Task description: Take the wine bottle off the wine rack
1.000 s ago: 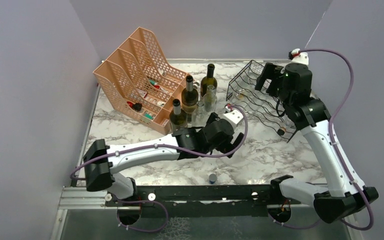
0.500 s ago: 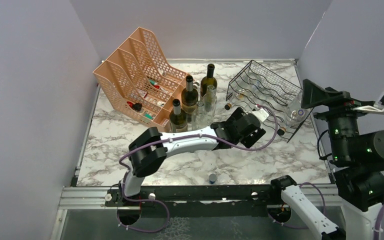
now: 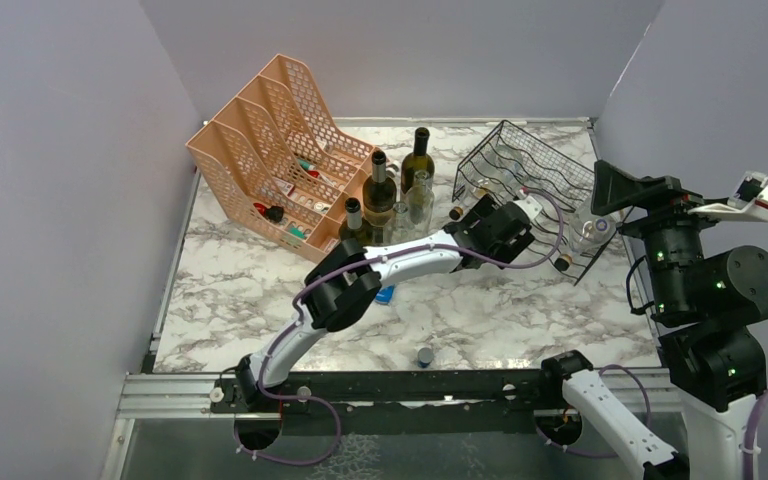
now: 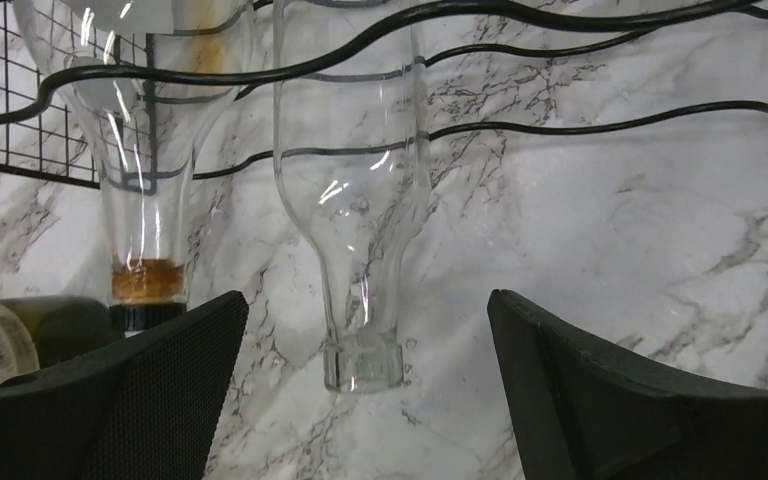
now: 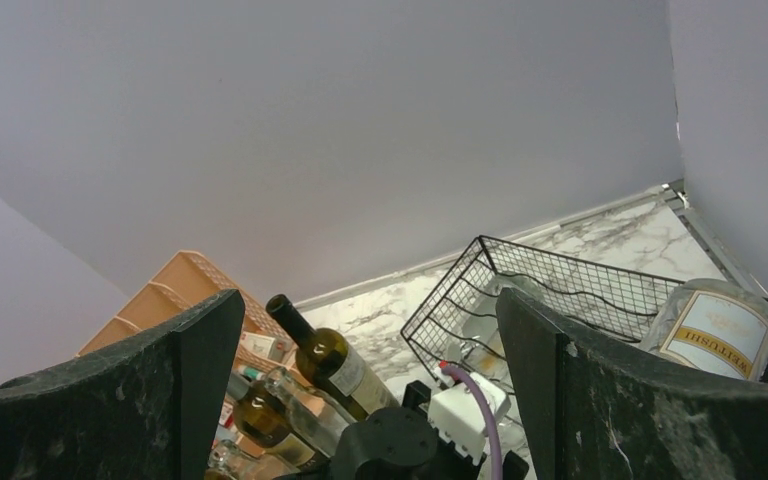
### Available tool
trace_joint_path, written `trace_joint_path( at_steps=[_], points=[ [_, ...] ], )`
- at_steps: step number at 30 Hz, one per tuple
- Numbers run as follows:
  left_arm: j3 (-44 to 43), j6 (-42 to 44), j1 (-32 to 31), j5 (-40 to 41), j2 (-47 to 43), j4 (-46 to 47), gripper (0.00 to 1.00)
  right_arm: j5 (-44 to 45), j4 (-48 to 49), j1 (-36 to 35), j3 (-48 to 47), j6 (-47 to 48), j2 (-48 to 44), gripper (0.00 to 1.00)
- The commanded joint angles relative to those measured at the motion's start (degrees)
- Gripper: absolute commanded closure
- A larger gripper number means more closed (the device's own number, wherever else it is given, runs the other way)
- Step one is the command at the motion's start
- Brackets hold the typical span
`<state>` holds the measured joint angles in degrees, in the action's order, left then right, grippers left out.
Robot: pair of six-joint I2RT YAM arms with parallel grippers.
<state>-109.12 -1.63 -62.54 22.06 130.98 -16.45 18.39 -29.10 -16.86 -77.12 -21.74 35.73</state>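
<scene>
The black wire wine rack (image 3: 535, 165) stands at the back right of the marble table and holds several lying bottles. My left gripper (image 3: 482, 213) is open at the rack's front left. In the left wrist view the gripper (image 4: 363, 300) has a clear wine bottle (image 4: 355, 180) between its spread fingers (image 4: 160, 390), neck toward the camera, not touched. A second clear bottle with amber residue (image 4: 145, 230) lies to its left. My right gripper (image 3: 608, 186) is open and empty, raised high to the right of the rack. A labelled bottle (image 5: 712, 325) lies in the rack (image 5: 560, 285).
A peach mesh file organizer (image 3: 280, 150) stands at the back left. Several upright bottles (image 3: 380, 195) stand between it and the rack. A small dark cap (image 3: 424, 354) lies near the front edge. A blue item (image 3: 385, 295) lies under my left arm.
My left arm has stretched right and back, bringing its gripper up to the rack. My right arm pulled off the rack a second ago and now hangs raised at the right.
</scene>
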Motion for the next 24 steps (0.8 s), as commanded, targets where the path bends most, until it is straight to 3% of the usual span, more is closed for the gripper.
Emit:
trace_joint_path(
  at_steps=[1,14,24],
  points=[
    [-6.1,1.1,1.45,-1.7,4.68,-1.35,0.04,-0.39,-1.57,0.17,-0.47,1.63,-0.43,0.01],
    [-10.23,-2.07,4.13,-3.87,11.82,-0.08,0.16,-0.13,-2.45,0.16,-0.72,3.71,-1.02,0.0],
    [-11.9,-1.74,4.36,-4.54,12.73,-0.2,0.54,-0.83,-2.97,0.21,-1.53,3.77,-0.12,0.0]
  ],
)
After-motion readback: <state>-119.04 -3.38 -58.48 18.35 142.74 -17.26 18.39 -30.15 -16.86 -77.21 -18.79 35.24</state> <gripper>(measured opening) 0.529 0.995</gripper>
